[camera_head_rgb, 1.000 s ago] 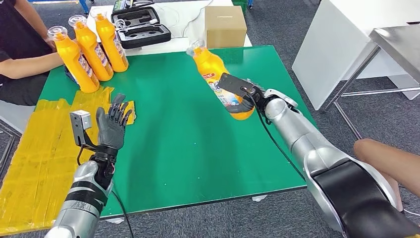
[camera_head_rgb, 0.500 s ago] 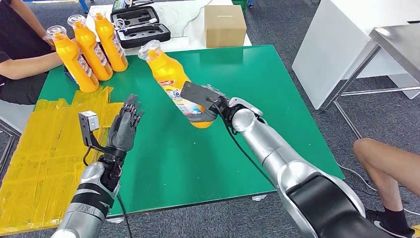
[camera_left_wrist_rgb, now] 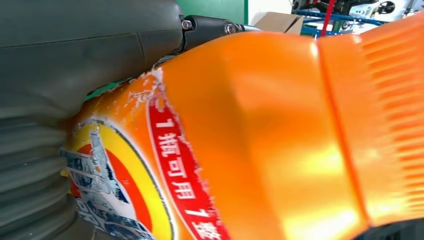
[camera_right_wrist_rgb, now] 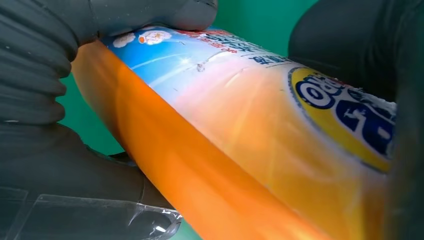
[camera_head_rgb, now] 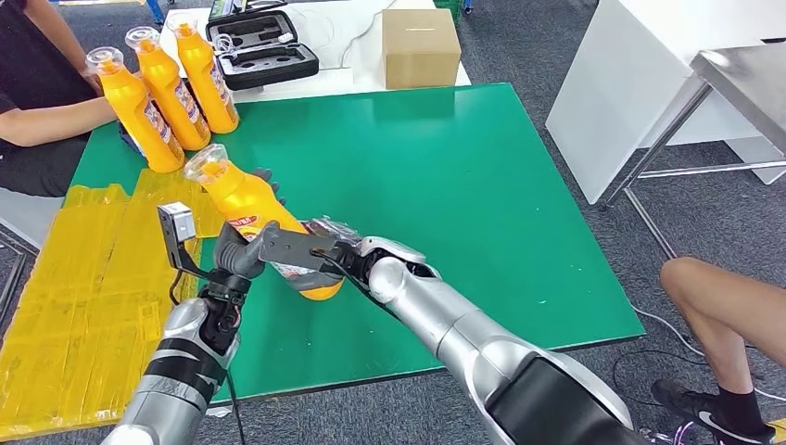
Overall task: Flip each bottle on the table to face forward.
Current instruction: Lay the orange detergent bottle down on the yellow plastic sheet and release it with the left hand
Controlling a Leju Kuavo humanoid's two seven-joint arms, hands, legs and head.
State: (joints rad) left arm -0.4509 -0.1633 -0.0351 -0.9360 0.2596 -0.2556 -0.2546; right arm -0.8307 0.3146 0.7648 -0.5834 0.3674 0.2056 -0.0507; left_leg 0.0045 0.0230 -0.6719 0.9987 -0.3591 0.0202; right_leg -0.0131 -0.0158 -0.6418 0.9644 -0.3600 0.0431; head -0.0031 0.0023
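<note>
Two hands meet on one orange bottle (camera_head_rgb: 264, 227): the right hand (camera_head_rgb: 320, 262) has its fingers wrapped around the lower body, base nearest them, cap slanting up and away. Left hand (camera_head_rgb: 239, 252) presses against the bottle's far side; its grasp I cannot tell.

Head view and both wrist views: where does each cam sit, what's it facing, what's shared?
Head view: high on the body, looking down at the green table; both silver arms show.
Left wrist view: behind the left robot hand, facing the orange bottle's red label.
Right wrist view: behind the right robot hand, facing its blue label.
Shared: all three show that bottle.
</note>
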